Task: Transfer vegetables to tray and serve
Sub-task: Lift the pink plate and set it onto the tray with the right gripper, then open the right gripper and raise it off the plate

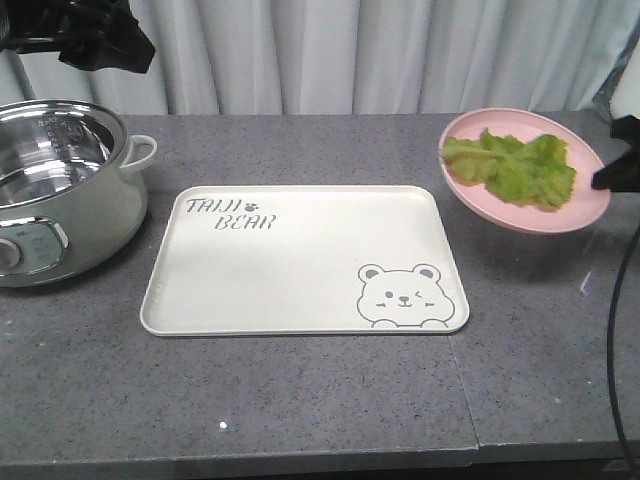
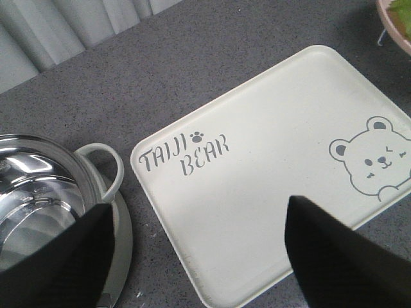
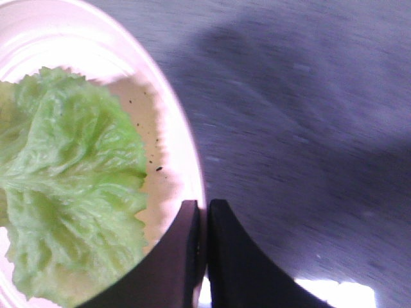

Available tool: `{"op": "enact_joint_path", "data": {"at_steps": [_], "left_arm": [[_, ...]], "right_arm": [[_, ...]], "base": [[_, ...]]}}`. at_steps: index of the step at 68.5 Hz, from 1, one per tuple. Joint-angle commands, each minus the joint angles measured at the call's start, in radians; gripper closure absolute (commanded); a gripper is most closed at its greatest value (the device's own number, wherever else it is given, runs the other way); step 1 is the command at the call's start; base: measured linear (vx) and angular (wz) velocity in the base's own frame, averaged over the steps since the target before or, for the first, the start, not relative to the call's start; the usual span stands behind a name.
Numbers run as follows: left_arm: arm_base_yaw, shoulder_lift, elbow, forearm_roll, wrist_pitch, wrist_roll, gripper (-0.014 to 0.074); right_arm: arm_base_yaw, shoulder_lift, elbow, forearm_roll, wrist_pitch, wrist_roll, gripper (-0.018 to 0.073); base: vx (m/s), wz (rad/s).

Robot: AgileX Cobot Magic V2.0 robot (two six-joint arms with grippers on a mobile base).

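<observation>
Jaws of the right gripper (image 3: 203, 221) are pinching the rim of the pink plate (image 1: 478, 200), which is tilted toward the tray (image 1: 300, 260), just to its right. The vegetables (image 1: 515, 165) are all on that plate, none on the tray. Left gripper (image 2: 196, 212) hangs with its jaws spread wide high above the pot (image 1: 60, 190) on the grey surface (image 1: 300, 400).

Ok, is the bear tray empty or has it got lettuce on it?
Empty. The tray shows only its print; the lettuce lies on the pink plate.
</observation>
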Motion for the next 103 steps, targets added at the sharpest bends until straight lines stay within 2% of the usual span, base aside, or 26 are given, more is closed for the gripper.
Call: {"op": "enact_joint_path", "data": {"at_steps": [1, 20, 28, 41, 49, 55, 68, 75, 82, 90, 103], "left_arm": [[-0.003, -0.035, -0.019, -0.005, -0.024, -0.012, 0.0062], [-0.003, -0.035, -0.019, -0.005, -0.024, -0.049, 0.0062], [-0.003, -0.035, -0.019, -0.005, -0.024, -0.064, 0.0062], [-0.003, -0.035, -0.019, -0.005, -0.024, -0.092, 0.0062], [-0.003, -0.035, -0.019, -0.005, -0.024, -0.097, 0.0062], [-0.003, -0.035, -0.019, -0.004, -0.024, -0.109, 0.0062], [-0.003, -0.035, -0.019, -0.004, -0.024, -0.118, 0.0062], [-0.003, -0.035, -0.019, -0.001, -0.024, -0.152, 0.0062], [-0.003, -0.035, -0.018, 0.032, -0.024, -0.221, 0.0062], [-0.003, -0.035, 0.021, 0.106, -0.024, -0.299, 0.0062], [-0.003, -0.035, 0.235, 0.129, -0.036, -0.304, 0.0062]], "right_arm": [[0.088, -0.065, -0.079, 0.085, 0.007, -0.013, 0.0563], [0.395, -0.015, -0.115, 0.081, -0.13, 0.002, 0.0562], [0.482, 0.039, -0.115, 0.08, -0.188, 0.002, 0.0562], [0.559, 0.12, -0.115, 0.051, -0.199, -0.008, 0.055], [0.582, 0.155, -0.115, 0.005, -0.197, -0.007, 0.0524], [0.582, 0.165, -0.115, 0.0, -0.192, -0.007, 0.0473], [0.581, 0.163, -0.137, -0.014, -0.176, -0.01, 0.0273], [0.581, 0.16, -0.175, -0.033, -0.13, -0.009, 0.0156], [0.578, 0.153, -0.239, -0.077, -0.076, 0.046, 0.012], [0.578, 0.134, -0.331, -0.258, 0.006, 0.176, 0.0131], [0.578, 0.093, -0.39, -0.54, 0.168, 0.333, 0.0145]], "base": [[0.0, 0.0], [0.0, 0.0], [0.0, 0.0], [0.0, 0.0], [0.0, 0.0], [0.0, 0.0], [0.0, 0.0], [0.0, 0.0], [0.0, 0.0], [0.0, 0.0], [0.0, 0.0]]}}
